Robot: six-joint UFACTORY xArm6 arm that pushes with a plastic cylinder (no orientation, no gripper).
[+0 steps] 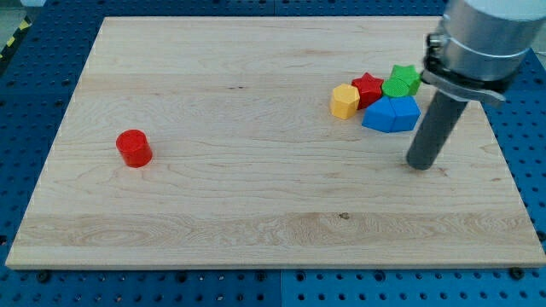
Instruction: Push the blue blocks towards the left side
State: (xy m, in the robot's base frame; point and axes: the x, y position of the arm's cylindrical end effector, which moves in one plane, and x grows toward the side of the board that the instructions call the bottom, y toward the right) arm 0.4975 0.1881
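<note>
Blue blocks (pixel 392 114) sit pressed together at the view's right, looking like one blue mass; I cannot tell their separate shapes. A yellow hexagonal block (pixel 345 101) lies just to their left, a red star block (pixel 368 88) at their upper left, and a green star block (pixel 401 82) just above them. My tip (pixel 421 164) rests on the board just right of and below the blue blocks, a short gap away from them.
A red cylinder block (pixel 134 147) stands alone at the view's left. The wooden board (pixel 256 213) lies on a blue perforated table (pixel 26 102). The arm's grey body (pixel 478 38) hangs over the upper right corner.
</note>
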